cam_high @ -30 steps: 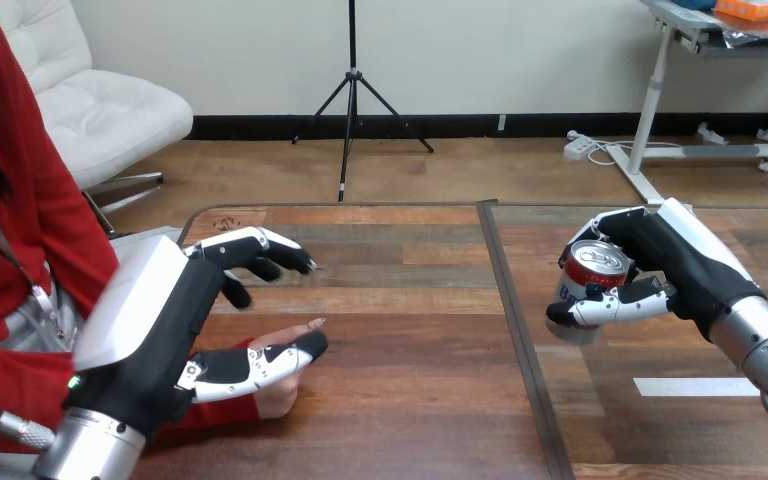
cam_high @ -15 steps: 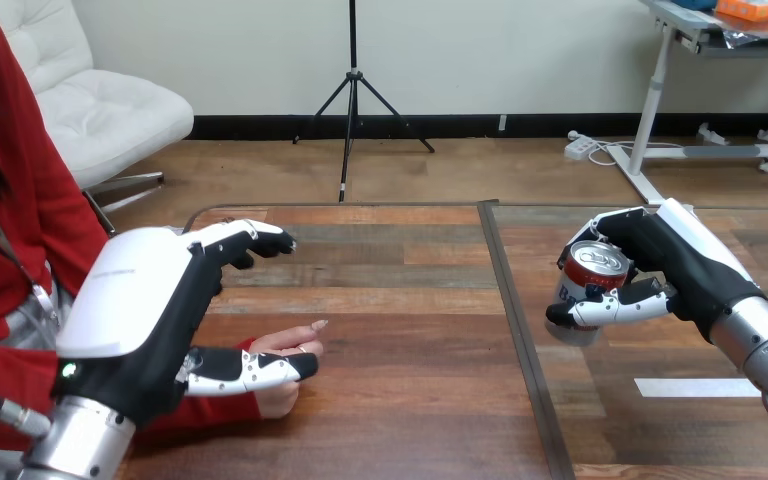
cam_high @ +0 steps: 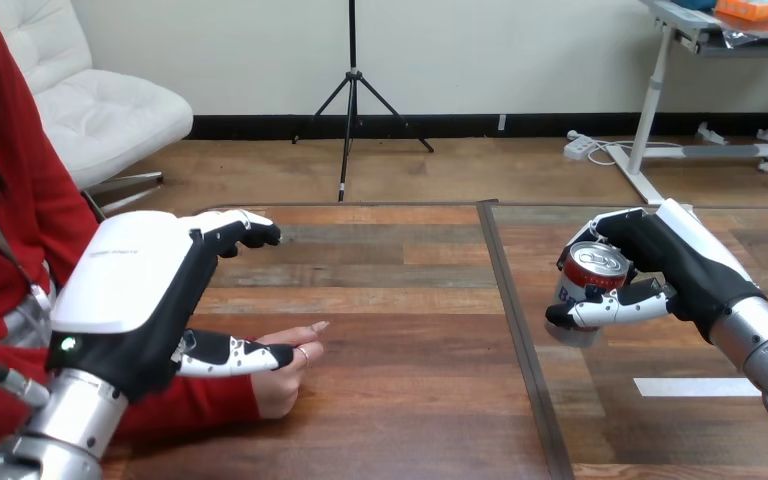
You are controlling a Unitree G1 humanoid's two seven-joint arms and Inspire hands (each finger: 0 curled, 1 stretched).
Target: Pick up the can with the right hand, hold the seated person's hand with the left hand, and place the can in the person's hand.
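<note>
A red-topped silver can (cam_high: 590,283) is at the right of the wooden table (cam_high: 410,420), with my right hand (cam_high: 675,265) shut on it, fingers behind it and thumb across its front. I cannot tell whether the can touches the table. The person's hand (cam_high: 285,372) rests on the table at the left, red sleeve behind it, fingers pointing right. My left hand (cam_high: 135,295) hovers over it, open, with its white back turned up. Its bent fingers (cam_high: 245,228) reach out well above the person's hand, and its thumb (cam_high: 230,355) lies just over the knuckles, not curled round them.
A dark seam (cam_high: 516,340) runs front to back between the two table halves, with the can to its right and the person's hand to its left. A white tape strip (cam_high: 695,387) lies on the table near my right forearm.
My left hand has drawn back to the left and rolled its back upward, its fingers now further from the table's middle. The right hand and the can have stayed put.
</note>
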